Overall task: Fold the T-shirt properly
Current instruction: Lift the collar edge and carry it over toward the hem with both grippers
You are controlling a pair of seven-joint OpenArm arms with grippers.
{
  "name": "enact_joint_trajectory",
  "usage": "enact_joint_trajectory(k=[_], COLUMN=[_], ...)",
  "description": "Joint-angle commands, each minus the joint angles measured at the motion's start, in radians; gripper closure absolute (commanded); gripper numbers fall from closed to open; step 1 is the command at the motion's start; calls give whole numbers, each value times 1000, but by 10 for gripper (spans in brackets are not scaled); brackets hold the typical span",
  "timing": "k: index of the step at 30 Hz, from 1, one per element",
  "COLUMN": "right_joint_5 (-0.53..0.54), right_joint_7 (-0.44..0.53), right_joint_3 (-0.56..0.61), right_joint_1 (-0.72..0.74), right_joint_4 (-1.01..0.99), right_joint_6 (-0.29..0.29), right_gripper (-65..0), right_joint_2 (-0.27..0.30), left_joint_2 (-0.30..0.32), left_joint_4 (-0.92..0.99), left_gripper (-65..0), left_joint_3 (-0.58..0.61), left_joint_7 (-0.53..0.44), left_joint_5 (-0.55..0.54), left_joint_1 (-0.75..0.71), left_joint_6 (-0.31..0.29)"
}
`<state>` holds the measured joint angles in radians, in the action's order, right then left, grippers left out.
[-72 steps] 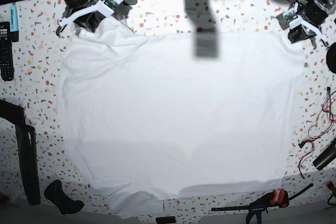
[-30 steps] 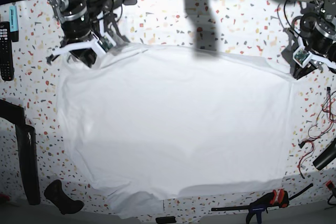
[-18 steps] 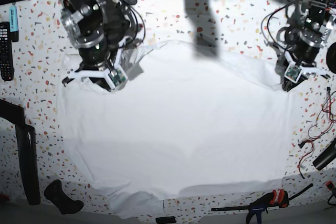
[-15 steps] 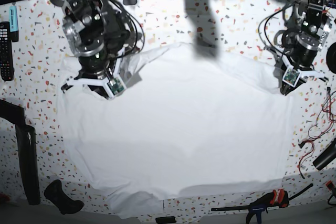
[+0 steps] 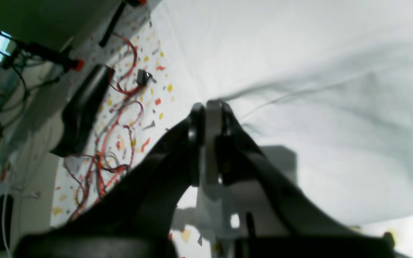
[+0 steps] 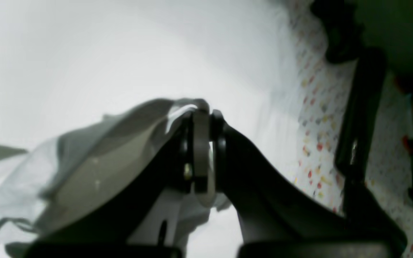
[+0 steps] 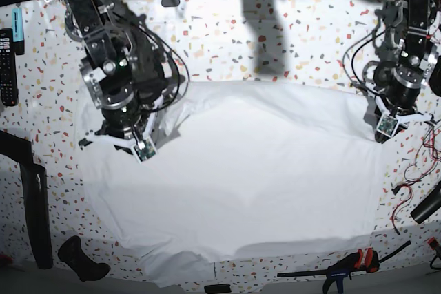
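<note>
I see the right gripper [image 6: 202,107] closed tight on a fold of the T-shirt [image 6: 95,71], which hangs grey on its left. On the right I see the speckled table [image 6: 317,118] and a dark bar [image 6: 359,107] lying on it.

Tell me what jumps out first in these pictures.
A big white T-shirt covers most of the speckled table. The right gripper and left gripper each pinch a far corner, lifting that edge over the cloth. Red wires lie beside the left gripper.
</note>
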<state>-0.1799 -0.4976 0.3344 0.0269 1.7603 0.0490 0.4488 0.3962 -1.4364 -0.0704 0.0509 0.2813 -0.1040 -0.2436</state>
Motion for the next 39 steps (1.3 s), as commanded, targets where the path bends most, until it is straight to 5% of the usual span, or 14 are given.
enact_joint_trajectory(k=[1,11,22,39], right_joint_5=[3,92,197,244], right_joint_7=[10,-5,35,92], right_joint_3=[-6,-6,-6,-6], right_joint_1=[33,165,344,411], right_joint_4=[15,-22,-301,-332], right_joint_6=[-11,-4,130,196], right_gripper=[0,0,0,0], right_joint_2=[9,8,8,1], left_joint_2=[16,17,14,-30], left_joint_4=[7,134,385,443], left_gripper=[0,0,0,0], left_joint_3=[-7,-7,-6,-6], left_joint_7=[-24,-24,-22,-77], left_joint_5=[-6,-48,-101,-100], left_joint_1=[26,155,331,353], left_joint_6=[13,11,-30,-37])
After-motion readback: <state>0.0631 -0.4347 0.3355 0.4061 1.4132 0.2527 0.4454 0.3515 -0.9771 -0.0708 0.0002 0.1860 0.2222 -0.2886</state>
